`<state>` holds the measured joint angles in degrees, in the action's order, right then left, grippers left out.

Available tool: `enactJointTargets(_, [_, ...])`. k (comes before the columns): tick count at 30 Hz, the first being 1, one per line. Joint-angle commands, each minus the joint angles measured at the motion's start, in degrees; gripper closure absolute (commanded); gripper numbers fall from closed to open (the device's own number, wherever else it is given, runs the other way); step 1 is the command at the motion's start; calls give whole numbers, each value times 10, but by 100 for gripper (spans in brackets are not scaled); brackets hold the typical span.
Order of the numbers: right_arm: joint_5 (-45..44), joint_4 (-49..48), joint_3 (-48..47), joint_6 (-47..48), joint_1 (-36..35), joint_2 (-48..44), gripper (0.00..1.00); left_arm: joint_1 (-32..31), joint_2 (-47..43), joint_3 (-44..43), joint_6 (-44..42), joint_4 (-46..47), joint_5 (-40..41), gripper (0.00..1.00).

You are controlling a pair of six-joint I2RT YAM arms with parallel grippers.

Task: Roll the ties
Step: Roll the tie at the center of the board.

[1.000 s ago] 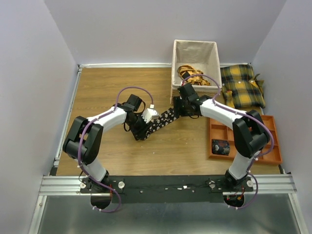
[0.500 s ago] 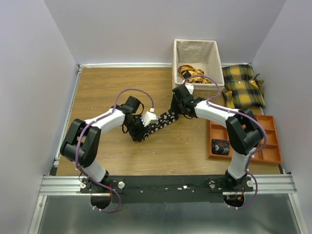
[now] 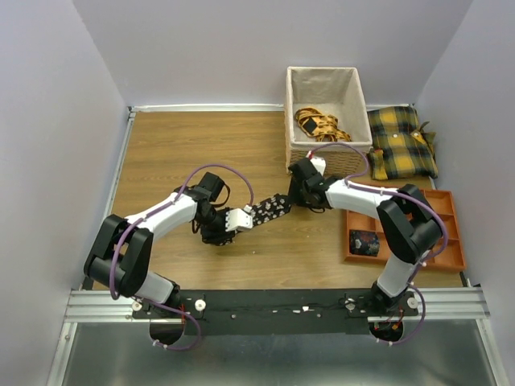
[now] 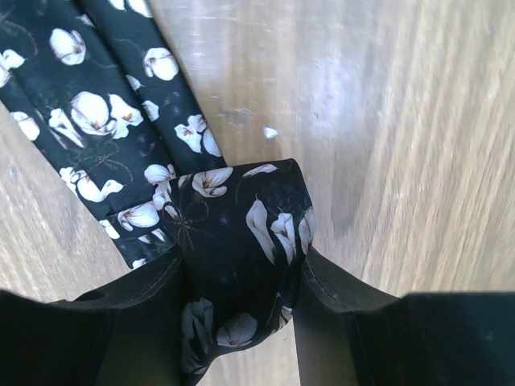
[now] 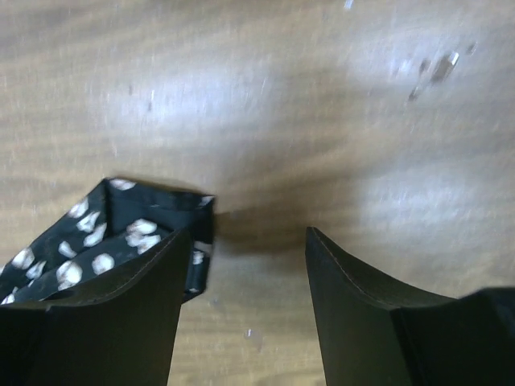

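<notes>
Black fabric with little white flowers is the main thing here. The tie (image 4: 233,217) lies as a strip on the wooden table (image 3: 177,153), roughly in the middle, running diagonally between the two arms. The left gripper (image 4: 241,277) is clamped on the near end. From its wrist view you can see the fabric doubled over right where the two fingers pinch it, with the rest of the strip flat on the wood off to one side. So that one's definitely got hold of the tie, low down at the table.

The right gripper (image 5: 245,241) is at the other end of the strip, just in front of the basket (image 3: 288,112). Its jaws are spread apart with mostly bare wood between them. The tie's far end looks folded and reaches slightly into the gap past one finger. Can't tell whether it's actually touching it.

Other stuff: the basket is fabric-lined, at the back right, with some yellow patterned fabric (image 3: 318,123) in it. Yellow-and-black plaid cushions (image 3: 400,143) sit just beside it against the right wall. An orange tray (image 3: 362,215) with compartments is at the right edge. A rolled tie (image 3: 364,241) in a different dark floral fabric sits in the tray's near left compartment. From above, the right arm's elbow covers part of the tray.
</notes>
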<state>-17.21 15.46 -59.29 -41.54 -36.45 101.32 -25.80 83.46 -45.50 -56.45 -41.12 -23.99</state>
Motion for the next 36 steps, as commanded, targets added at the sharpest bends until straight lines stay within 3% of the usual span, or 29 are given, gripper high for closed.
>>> enactJointTargets(1, [14,22,39,-8,-28,-37,33,-15,7,-4,-118,-72,-2,49])
enactJointTargets(8, [41,26,38,-21,-45,-47,33,-19,-10,4,-134,-91,-31,49])
enactJointTargets(16, [57,49,-12,-21,-28,27,34,-17,-20,0,-115,-91,-54,49])
enactJointTargets(17, [62,41,-7,-21,-28,31,37,-17,-20,0,-112,-91,-57,49])
enactJointTargets(18, [63,38,-3,-21,-27,36,52,-15,-20,0,-107,-93,-60,49])
enactJointTargets(21, [87,46,9,-22,-21,57,78,-4,-23,-5,-90,-96,-80,49])
enactJointTargets(24, [99,12,44,-28,-19,24,89,15,-22,-13,-76,-99,-97,49])
enactJointTargets(28, [81,11,69,-26,-12,-18,99,41,-25,-20,-44,-84,-113,49])
enactJointTargets(36, [53,15,154,-7,41,-169,99,96,-10,-40,-11,-73,-128,49])
